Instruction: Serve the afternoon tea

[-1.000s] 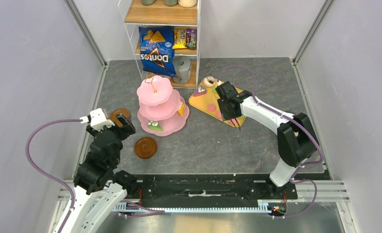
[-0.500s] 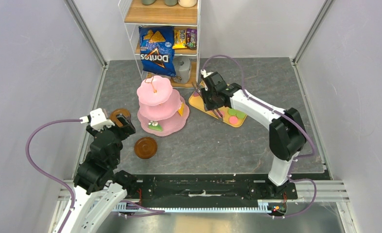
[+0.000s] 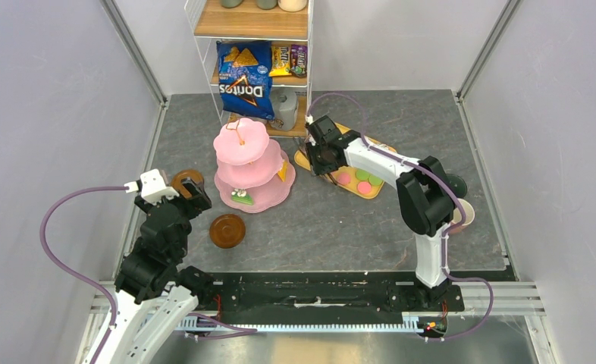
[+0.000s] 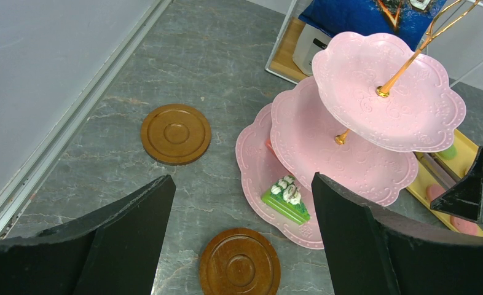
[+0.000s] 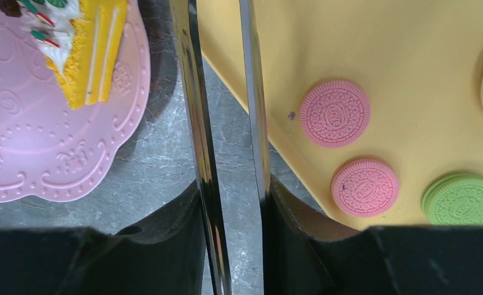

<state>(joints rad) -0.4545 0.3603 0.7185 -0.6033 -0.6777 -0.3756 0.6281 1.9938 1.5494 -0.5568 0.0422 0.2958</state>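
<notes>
Left of table centre stands the pink three-tier scalloped stand (image 3: 249,163), with a green cake slice (image 4: 284,198) on its lowest tier and a yellow cake slice (image 5: 88,46) at its 3 o'clock rim. The Doritos bag (image 3: 243,80) is at 12 o'clock and the yellow tray (image 5: 380,49) at 3. One brown saucer (image 3: 227,230) lies at 7 and a second saucer (image 3: 186,180) at 9. The left gripper (image 4: 242,181) gapes, empty. The right gripper (image 5: 234,221) is clamped on metal tongs (image 5: 193,92) beside pink macarons (image 5: 334,112).

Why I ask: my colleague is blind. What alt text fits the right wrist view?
Black fingers clamp metal tongs, whose two blades run up out of frame. Left, a yellow cake slice sits on a pink stand; right, a yellow tray holds two pink macarons and a green one.
</notes>
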